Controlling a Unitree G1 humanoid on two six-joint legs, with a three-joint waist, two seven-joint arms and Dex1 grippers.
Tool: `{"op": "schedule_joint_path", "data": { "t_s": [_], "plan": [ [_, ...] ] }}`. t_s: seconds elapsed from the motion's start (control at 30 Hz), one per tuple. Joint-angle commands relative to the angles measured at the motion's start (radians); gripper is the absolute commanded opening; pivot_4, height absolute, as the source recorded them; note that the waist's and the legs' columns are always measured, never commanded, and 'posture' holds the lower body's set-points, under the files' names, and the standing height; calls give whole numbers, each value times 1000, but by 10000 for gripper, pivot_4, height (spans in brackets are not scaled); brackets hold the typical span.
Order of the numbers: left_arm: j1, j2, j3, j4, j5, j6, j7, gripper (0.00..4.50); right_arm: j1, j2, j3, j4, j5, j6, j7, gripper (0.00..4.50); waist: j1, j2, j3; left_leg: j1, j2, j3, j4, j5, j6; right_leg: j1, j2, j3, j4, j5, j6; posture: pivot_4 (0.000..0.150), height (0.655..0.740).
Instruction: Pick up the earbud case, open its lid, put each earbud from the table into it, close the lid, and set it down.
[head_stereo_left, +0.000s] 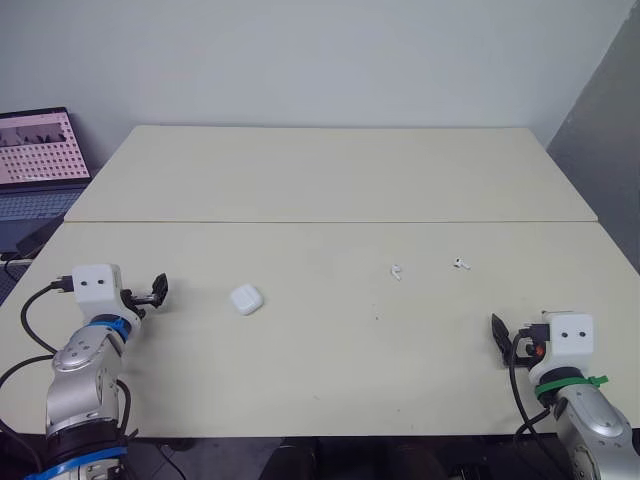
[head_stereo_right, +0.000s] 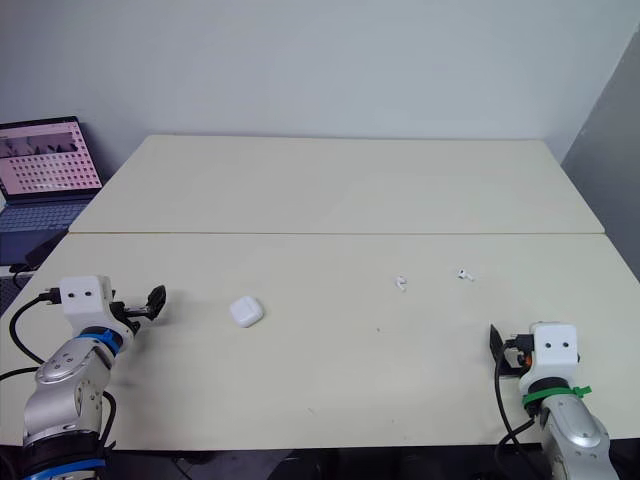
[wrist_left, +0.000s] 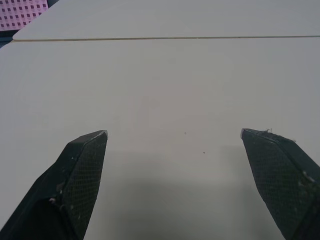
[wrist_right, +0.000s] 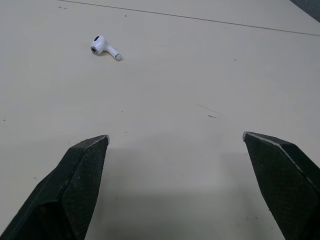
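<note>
While the left tool (wrist_left: 174, 134) and right tool (wrist_right: 176, 136) both stand wide open and empty, an off-centre pinch could skid the rounded earbud case (head_stereo_left: 246, 299) across the table (head_stereo_left: 330, 360).

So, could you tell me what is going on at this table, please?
Nothing is held yet. The humanoid's left gripper and right gripper are both open near the front edge of the beige table. The small white rounded earbud case lies nearer the left gripper; the two white earbuds lie apart, nearer the right.
</note>
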Motion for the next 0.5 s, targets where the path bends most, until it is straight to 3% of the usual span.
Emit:
{"op": "schedule_joint_path", "data": {
  "t_s": [0.03,0.5],
  "plan": [
    [-8,24,24,-35,-10,0,8,44796,-2,-10,-1,-48,-1,-1,5,45000,0,0,0,0,0,0,0,0,0,0,0,0,0,0,0,1500,7400],
    [-18,41,42,-28,-42,-13,-5,44796,6,-6,0,-56,-4,-2,3,45000,0,0,0,0,0,0,0,0,0,0,0,0,0,0,0,1500,7400]
  ]
}}
